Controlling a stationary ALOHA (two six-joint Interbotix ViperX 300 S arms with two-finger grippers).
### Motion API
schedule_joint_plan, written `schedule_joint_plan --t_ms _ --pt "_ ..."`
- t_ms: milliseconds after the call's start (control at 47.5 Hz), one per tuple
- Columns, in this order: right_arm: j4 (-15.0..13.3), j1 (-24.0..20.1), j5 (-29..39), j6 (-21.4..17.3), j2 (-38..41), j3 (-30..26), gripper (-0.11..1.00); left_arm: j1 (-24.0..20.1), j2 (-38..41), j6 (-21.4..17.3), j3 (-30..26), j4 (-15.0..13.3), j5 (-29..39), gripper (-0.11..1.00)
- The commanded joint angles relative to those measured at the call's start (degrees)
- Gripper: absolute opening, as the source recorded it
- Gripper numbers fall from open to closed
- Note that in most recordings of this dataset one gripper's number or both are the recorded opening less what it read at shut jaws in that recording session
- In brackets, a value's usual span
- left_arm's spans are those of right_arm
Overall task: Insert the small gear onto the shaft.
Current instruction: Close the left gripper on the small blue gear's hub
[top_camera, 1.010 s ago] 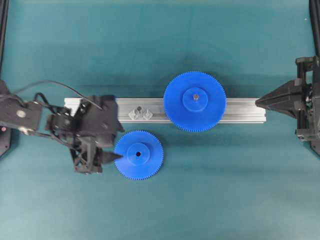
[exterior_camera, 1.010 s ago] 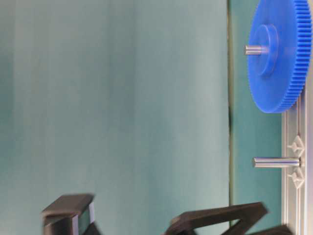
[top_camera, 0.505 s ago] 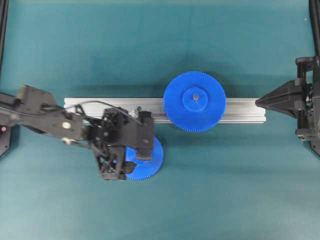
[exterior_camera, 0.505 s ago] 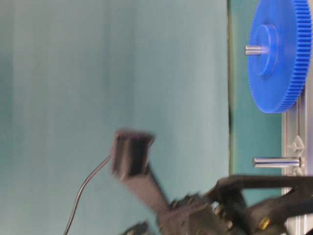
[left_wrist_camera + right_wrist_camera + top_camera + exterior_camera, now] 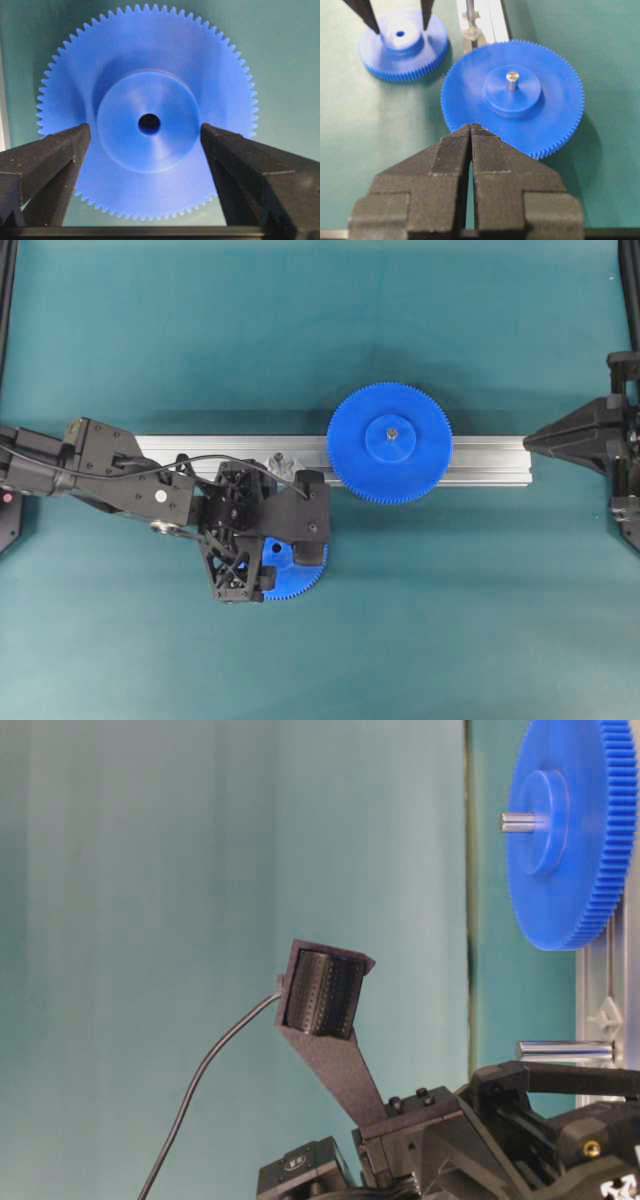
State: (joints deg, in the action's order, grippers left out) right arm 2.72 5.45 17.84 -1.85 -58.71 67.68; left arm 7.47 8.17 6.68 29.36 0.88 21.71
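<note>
The small gear lies flat on the green mat just in front of the rail, hub up. My left gripper hangs over it, open, one finger on each side of the raised hub with a narrow gap at both sides. From overhead the gripper hides most of the gear. The shaft stands bare on the rail beside the left gripper, and only its lower part shows in the right wrist view. My right gripper is shut and empty at the rail's right end.
A larger blue gear sits on a second pin on the grooved aluminium rail, between the bare shaft and my right gripper. The left arm's cable loops above the mat.
My left arm has swung right from beside the small gear to directly over it, fingers now straddling the hub. The right gripper has drawn back slightly to the right.
</note>
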Motion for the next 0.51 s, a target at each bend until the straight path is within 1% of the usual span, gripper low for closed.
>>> schedule_joint_plan --t_ms 0,484 --pt "-0.09 0.0 0.97 -0.53 0.35 -0.53 0.03 0.0 -0.44 0.09 -1.32 0.0 -0.18 0.92" --pt "-0.09 0.7 1.05 -0.62 0.26 0.0 0.03 -0.09 0.0 0.26 -1.32 0.09 0.26 0.92"
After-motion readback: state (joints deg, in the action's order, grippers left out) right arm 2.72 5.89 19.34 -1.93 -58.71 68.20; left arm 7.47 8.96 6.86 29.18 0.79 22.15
